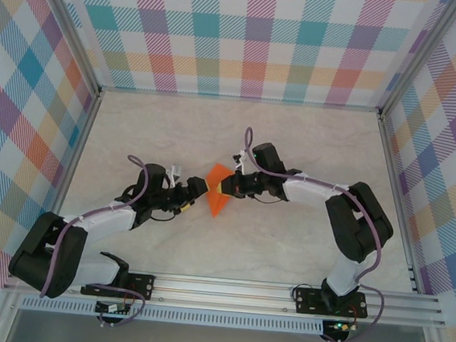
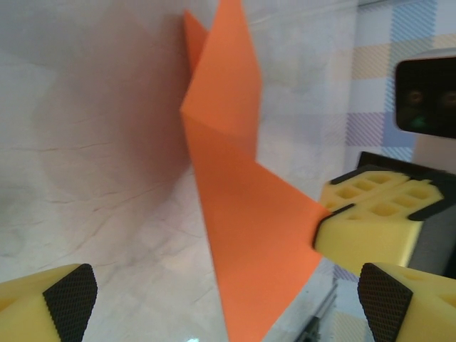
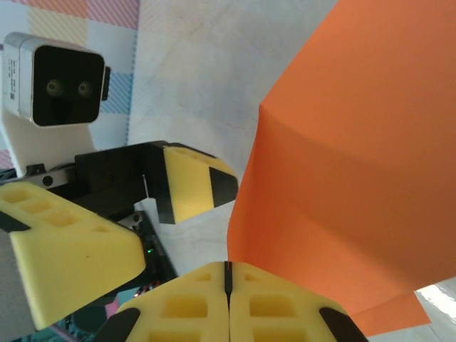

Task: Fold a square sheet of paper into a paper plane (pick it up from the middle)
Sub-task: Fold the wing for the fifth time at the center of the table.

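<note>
The orange square sheet of paper (image 1: 217, 200) is folded with creases and stands up off the table between the two arms. My right gripper (image 1: 226, 185) is shut on its right edge; in the right wrist view the yellow fingers (image 3: 278, 306) press together at the gripper's tip (image 3: 229, 274) with the sheet (image 3: 356, 164) rising from them. In the left wrist view the sheet (image 2: 242, 214) hangs between the wide-open jaws of my left gripper (image 2: 226, 306), touching neither pad, while the right gripper (image 2: 324, 214) pinches its corner. From above, the left gripper (image 1: 198, 191) sits just left of the paper.
The pale marble-look tabletop (image 1: 312, 139) is bounded by metal rails and plaid walls (image 1: 249, 36). The aluminium rail (image 1: 281, 293) at the near edge carries both arm bases. The left wrist camera (image 3: 57, 78) faces the right wrist at close range.
</note>
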Motion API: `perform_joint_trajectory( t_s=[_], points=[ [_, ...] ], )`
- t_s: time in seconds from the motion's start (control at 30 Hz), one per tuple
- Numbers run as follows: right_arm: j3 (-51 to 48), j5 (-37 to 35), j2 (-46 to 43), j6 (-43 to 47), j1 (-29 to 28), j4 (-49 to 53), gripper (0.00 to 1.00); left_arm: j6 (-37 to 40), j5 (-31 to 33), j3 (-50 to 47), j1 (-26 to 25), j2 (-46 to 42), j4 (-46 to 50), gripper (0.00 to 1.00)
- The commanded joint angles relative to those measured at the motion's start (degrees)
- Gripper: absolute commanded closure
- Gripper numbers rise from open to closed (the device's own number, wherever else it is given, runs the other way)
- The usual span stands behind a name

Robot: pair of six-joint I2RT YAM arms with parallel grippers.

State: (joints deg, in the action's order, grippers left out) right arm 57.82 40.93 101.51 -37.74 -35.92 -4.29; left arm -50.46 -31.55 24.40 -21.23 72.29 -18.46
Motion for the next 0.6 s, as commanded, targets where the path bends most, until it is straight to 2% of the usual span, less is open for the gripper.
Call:
perform_joint_trajectory(
  t_s=[0.0,0.37,0.47,0.57],
  points=[
    [-1.11,6.72,-2.53,-2.03,0.94,-5.1,0.95,-2.55,-4.3,-0.58,0.84,0.39,-7.76,0.03],
    [-1.7,10.22,-3.07,-4.35,2.17,-7.7,0.95,-7.39,-5.85,-0.44,0.93,1.97,-14.83,0.06],
    [-1.89,10.4,-2.98,-4.71,2.26,-7.95,0.95,-8.06,-5.9,-0.58,0.93,2.71,-16.25,0.11],
    [-1.93,10.57,-2.72,-5.02,2.47,-8.23,0.95,-8.64,-5.88,-0.76,0.93,3.14,-17.69,0.21]
  ],
)
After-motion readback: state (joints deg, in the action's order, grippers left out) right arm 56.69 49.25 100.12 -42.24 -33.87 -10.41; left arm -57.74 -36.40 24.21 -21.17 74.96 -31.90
